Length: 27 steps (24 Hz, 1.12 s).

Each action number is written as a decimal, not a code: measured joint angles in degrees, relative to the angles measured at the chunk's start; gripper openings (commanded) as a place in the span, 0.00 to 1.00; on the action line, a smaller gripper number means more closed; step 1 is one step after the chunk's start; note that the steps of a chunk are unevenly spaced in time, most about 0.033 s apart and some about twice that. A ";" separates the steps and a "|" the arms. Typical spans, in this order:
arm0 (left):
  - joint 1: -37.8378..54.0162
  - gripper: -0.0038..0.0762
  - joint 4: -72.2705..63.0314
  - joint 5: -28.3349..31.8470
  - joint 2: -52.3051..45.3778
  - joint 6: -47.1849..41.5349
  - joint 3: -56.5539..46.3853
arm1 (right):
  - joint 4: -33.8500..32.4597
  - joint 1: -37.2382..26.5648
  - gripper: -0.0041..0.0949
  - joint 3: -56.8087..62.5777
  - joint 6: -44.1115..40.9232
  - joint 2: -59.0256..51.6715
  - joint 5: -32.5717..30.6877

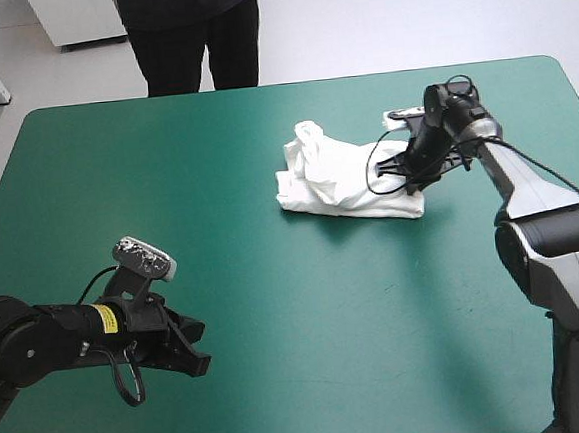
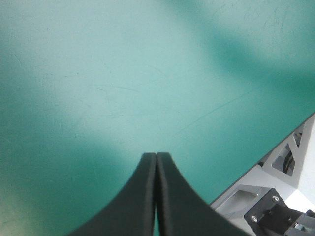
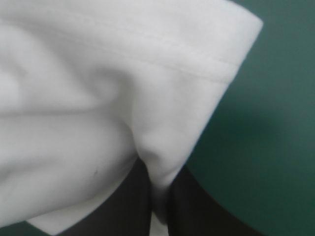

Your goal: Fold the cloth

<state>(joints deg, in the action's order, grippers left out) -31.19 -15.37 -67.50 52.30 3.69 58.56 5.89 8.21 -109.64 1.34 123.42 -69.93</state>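
Pinching a fold of the T-shirt [image 3: 98,98], the right gripper [image 3: 160,174] has its black fingers [image 3: 130,209] all but closed, the white sheet clamped between them close to a stitched hem [image 3: 197,56] that ends in a corner ahead of the grip. That hem suggests it has hold of an edge of the garment, a sleeve or the bottom, though I cannot tell which. An edge is the sensible place to grasp, since pulling there draws the fabric out instead of bunching it further. From above, the T-shirt lies as a crumpled heap on the teal-green cover [image 1: 274,278], right of the table's middle and toward its far edge, with the right gripper at the heap's right side, low against the cloth. No part of the heap is flat, so I judge the task to be at its start: the garment must be spread before any fold can be made. The left gripper [image 2: 156,156] is clenched on nothing, its fingers meeting in a point over bare cover toward the table's near-left corner, well apart from the T-shirt. Placed there it is clear of the right arm's way, but spreading will likely want a second hold, so it would need to open and reach across. One risk is that a single pinch drags the whole heap along the cover without opening it.
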 measured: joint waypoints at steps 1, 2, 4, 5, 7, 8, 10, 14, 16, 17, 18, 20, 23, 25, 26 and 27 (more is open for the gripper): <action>0.00 0.02 0.00 0.00 0.00 0.00 0.00 | -0.24 -1.16 0.03 0.73 0.06 -0.51 0.00; 0.00 0.02 0.00 0.00 0.00 0.05 0.00 | -0.67 -2.32 0.02 1.34 0.12 -0.98 -0.06; 0.00 0.02 0.00 0.07 0.00 0.12 0.00 | -1.87 -5.12 0.03 2.04 0.18 -1.73 -0.20; 0.00 0.02 0.00 0.13 0.00 0.18 0.00 | -2.28 -6.52 0.03 2.11 0.39 -2.06 -0.22; 0.00 0.02 0.00 0.13 0.00 0.22 0.00 | -3.16 -9.22 0.03 2.11 0.86 -2.42 -0.22; 0.00 0.02 0.00 0.13 0.00 0.22 0.00 | -3.37 -10.25 0.03 2.11 1.06 -2.53 -0.22; 0.00 0.02 0.00 0.13 0.00 0.22 0.00 | -4.14 -12.63 0.03 2.11 1.34 -2.71 -0.22; 0.00 0.02 0.00 0.13 0.00 0.24 0.00 | -6.47 -17.23 0.03 2.13 1.78 -2.70 -0.32; 0.00 0.02 0.04 0.13 0.00 0.24 0.00 | -6.98 -19.01 0.03 2.18 1.78 -2.83 -0.33; 0.00 0.02 0.04 0.13 0.00 0.24 0.00 | -7.07 -19.96 0.03 2.18 1.78 -2.92 -0.38; 0.00 0.02 0.04 0.13 0.00 0.24 0.00 | -7.31 -21.84 0.03 2.18 1.83 -3.24 -0.38; 0.00 0.02 0.04 0.13 0.00 0.24 0.00 | -7.62 -25.10 0.03 2.23 2.41 -4.07 -0.38; 0.00 0.02 0.04 0.13 0.00 0.24 0.00 | -7.79 -29.87 0.03 2.23 2.65 -4.93 -0.44; 0.00 0.02 -0.07 0.13 0.00 0.24 0.00 | -7.85 -32.91 0.03 2.23 2.77 -4.98 -0.62; 0.00 0.02 -0.20 0.13 0.00 0.24 0.00 | -7.85 -34.48 0.03 2.23 2.97 -4.98 -0.62; 0.00 0.02 -0.42 0.13 0.00 0.24 0.00 | -7.85 -35.67 0.03 2.23 3.09 -4.98 -0.62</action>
<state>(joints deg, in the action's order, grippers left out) -31.19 -15.79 -67.37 52.30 3.93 58.56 -1.96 -27.47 -107.41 4.43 118.43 -70.54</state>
